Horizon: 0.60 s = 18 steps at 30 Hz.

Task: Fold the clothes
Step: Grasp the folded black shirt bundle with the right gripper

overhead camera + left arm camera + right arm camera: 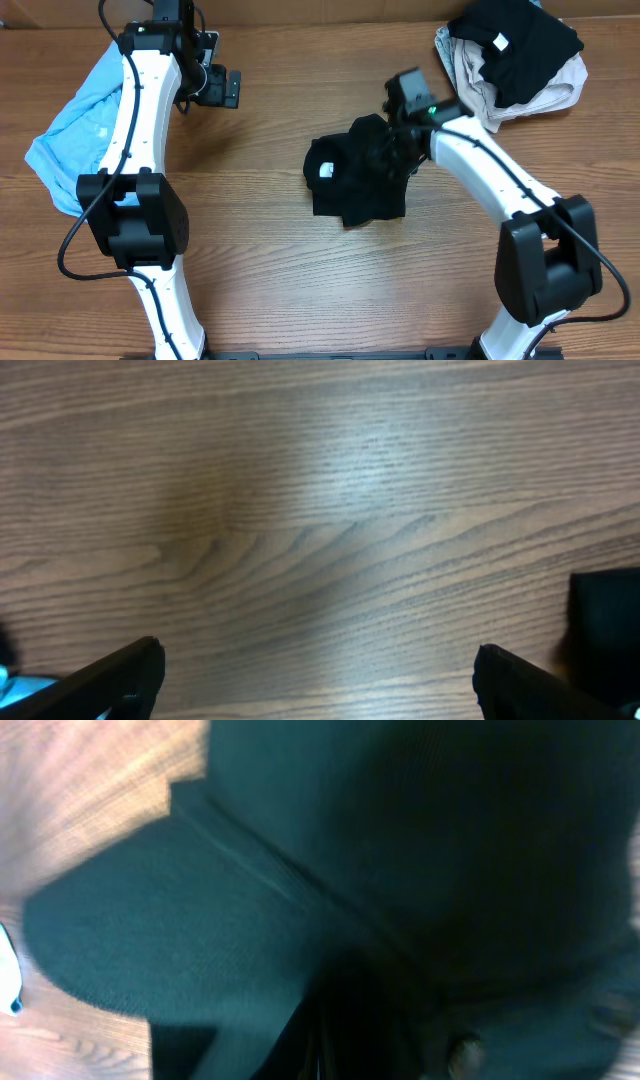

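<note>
The T-shirt (355, 190) is black with a small white logo (325, 170). A light blue garment (80, 130) lies on the brown wood-grain table (270, 280); the far pile (515, 50) is black and beige.

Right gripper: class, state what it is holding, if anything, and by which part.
The right gripper is shut but empty, above the crumpled black garment, as seen from overhead.

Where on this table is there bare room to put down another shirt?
Bare table on the near side of the black T-shirt, and also between it and the far edge. Crowded: blue garment at left, clothes pile in the far-right corner.
</note>
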{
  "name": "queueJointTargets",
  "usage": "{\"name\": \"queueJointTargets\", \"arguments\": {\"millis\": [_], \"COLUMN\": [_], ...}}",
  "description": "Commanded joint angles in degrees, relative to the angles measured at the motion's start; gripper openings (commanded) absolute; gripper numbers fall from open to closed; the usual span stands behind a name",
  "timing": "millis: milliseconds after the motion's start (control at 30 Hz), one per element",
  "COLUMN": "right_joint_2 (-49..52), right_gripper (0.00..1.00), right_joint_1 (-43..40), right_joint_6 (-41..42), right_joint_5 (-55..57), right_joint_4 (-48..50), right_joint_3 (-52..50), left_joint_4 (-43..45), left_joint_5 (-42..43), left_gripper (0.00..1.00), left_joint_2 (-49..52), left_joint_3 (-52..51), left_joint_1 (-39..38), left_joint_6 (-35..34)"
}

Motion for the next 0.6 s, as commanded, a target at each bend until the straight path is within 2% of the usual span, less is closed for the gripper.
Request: {"name": "queueJointTargets", "arguments": {"millis": [0, 300, 500, 567], "right_joint_2": [-0.09, 8.52, 9.64, 9.4], "right_gripper": [0.04, 0.08, 0.1, 0.14], "right_joint_1": [3.37, 6.12, 5.18, 5.16], "right_joint_6": [4.5, 13.35, 12.22, 10.16], "right_joint_5": [-1.88, -5.95, -7.89, -7.85], "right_joint_4": [5.22, 17.35, 17.66, 16.52], "right_joint_3": [-4.15, -5.92, -5.31, -3.89], "left_joint_4": [0.61, 2.03, 1.99, 1.95], "left_joint_5": [1.14, 5.6, 5.77, 5.99], "left_gripper": [1.0, 1.0, 1.0, 1.0], "left_joint_2": [-0.15, -0.15, -0.15, -0.15], "left_joint_3": [-0.24, -0.24, -0.24, -0.24], "left_joint_1": [-0.11, -0.17, -0.17, -0.24], "left_joint_6": [-0.74, -0.76, -0.76, -0.76]}}
